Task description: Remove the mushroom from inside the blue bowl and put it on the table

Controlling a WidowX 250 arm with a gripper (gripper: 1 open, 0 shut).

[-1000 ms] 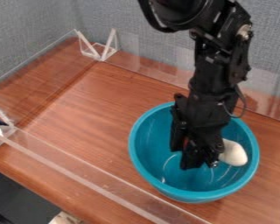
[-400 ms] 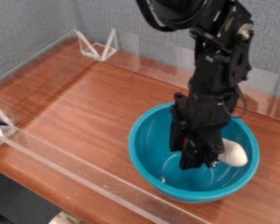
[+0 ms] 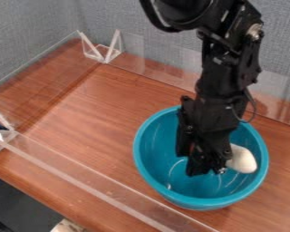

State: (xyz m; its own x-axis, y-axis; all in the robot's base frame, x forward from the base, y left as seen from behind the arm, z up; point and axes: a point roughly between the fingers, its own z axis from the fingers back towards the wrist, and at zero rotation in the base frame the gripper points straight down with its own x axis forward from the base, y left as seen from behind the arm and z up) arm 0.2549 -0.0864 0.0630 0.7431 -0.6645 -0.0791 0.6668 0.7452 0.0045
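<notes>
One arm, one target: your fingers (image 3: 206, 168) are down inside the blue bowl (image 3: 159, 149), pointing straight at its floor, and the mushroom (image 3: 242, 160) lies just to their right, on the bowl floor close to the right wall. Only a pale, rounded bit of it shows; the rest sits behind the black gripper body.

Finger state: I cannot tell. The tips are dark against dark and blur together low in the bowl. They look partly closed, but whether they have any hold on the mushroom or are just standing beside it is not readable from this angle.

Risks from here, as I judge them:
- Fingers look offset left of the mushroom. Close and lift now and you may come up with nothing, or pinch only an edge.
- Glossy bowl, rounded toy. A glancing squeeze could squirt it along the wall or roll it round the curve.
- The tips are very low. Any sideways correction at this depth could drag on the bowl and shove it across the desk (image 3: 93, 104), possibly toward the near acrylic wall (image 3: 75, 181).
- A weak hold on the smooth stem could let go during the lift, dropping it back in or bouncing it off the rim.

Open bare desk lies to the left of the bowl for the drop.
</notes>
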